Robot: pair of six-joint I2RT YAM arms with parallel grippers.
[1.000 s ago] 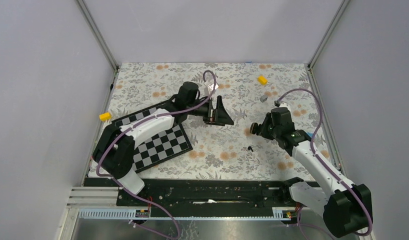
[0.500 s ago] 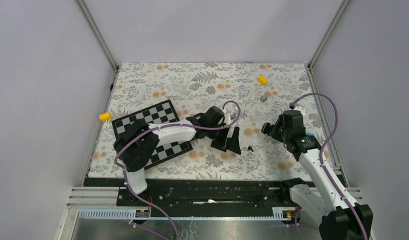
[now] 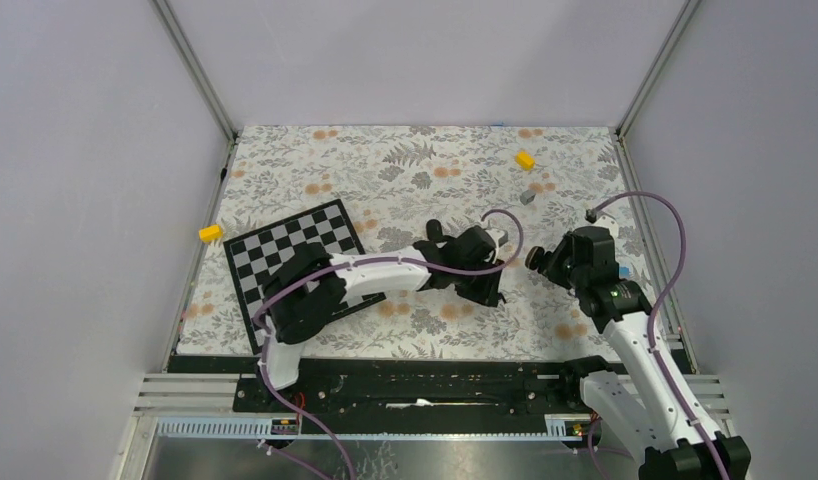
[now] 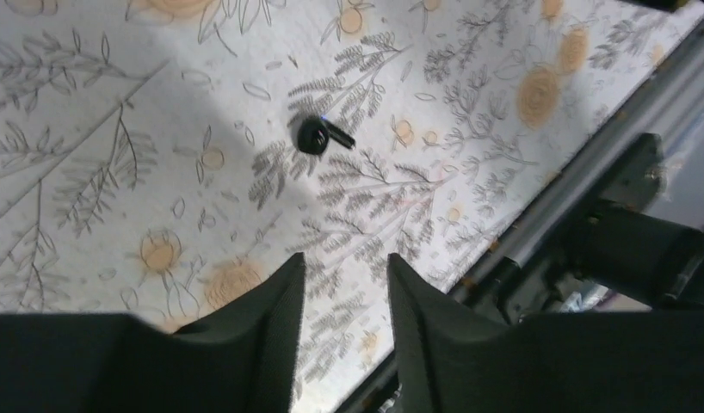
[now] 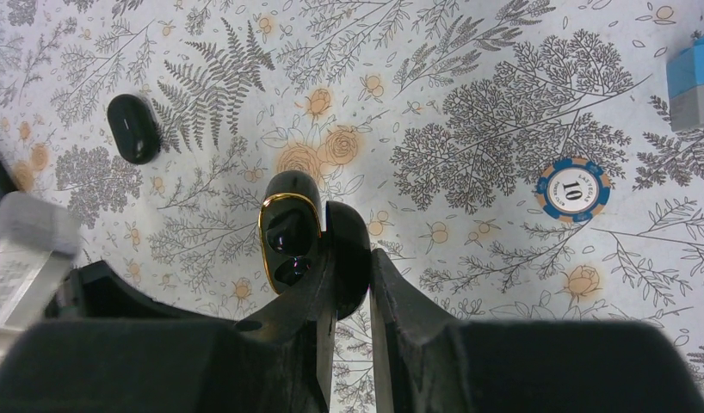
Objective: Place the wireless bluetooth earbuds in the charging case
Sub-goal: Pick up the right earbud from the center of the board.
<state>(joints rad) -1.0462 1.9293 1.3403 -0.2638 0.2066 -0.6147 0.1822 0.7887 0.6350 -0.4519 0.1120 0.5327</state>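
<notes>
The left gripper's (image 4: 344, 262) two dark fingers (image 4: 271, 318) stand a little apart with only bare cloth in the gap. Beyond their tips, apart from both and a shade toward the finger on the view's left, a tiny glossy black earbud (image 4: 318, 135) with a round head and short stem lies flat on the cloth. Its long axis runs across the line of the fingers, with the head to the view's left and the stem pointing right and slightly down. A faint blue glint shows at its top. In the top view the earbud still shows just at the right edge of this gripper's fingertips. The right gripper (image 5: 353, 258) is pinched on a small black rounded charging case (image 5: 288, 232), which is hinged open. The case's plain domed half sits between the fingers (image 5: 400, 301). Its gold-rimmed half, hollow toward the camera, stands against the finger on the view's left. The case's long axis runs along the fingers and it juts past their tips, clear of the cloth. Below it spreads the white tablecloth with grey leaves and orange flowers (image 5: 469, 103). On the cloth, well to the view's left, lies a small black oval object (image 5: 133, 127) that I cannot identify. To the right lie a blue-and-white poker chip (image 5: 572, 189) and, at the frame edge, a blue-and-grey block (image 5: 694, 82). From above, the right gripper (image 3: 537, 258) is just to the right of the left one, and a black-and-white checkerboard (image 3: 285, 240) lies under the left arm.
</notes>
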